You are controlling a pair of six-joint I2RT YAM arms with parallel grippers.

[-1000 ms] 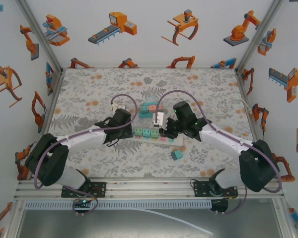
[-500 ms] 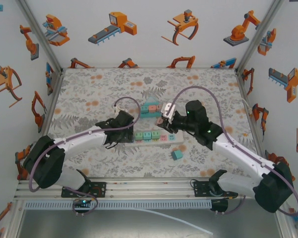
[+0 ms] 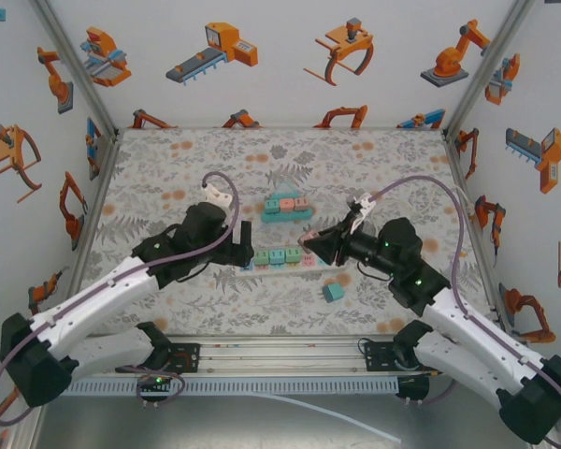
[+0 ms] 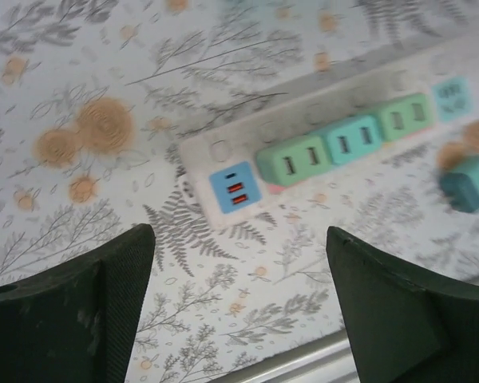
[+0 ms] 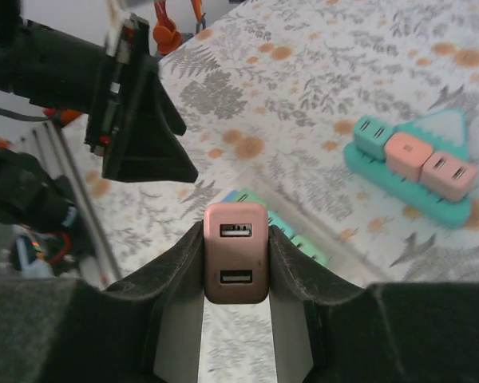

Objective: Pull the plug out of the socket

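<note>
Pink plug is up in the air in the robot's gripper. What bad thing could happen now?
1. The right gripper pinches the pink plug only by its two sides, above the table; it might slip and drop onto the green plugs in the power strip.
2. The left gripper hangs open over the strip, not holding it, so a bump could push the strip around.

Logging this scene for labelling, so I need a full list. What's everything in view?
power strip: one, white, mid-table
seated plugs: at least three, green-teal-green, along the strip
pink plug: one, pink, in right pincer, off the strip
holder: one, teal, behind strip, carrying one teal, two pink plugs
loose cube: one, teal, near strip's right end
table: one, floral cover
left pincer: one, black, open, near strip's left end
right pincer: one, black, shut on pink plug
</note>
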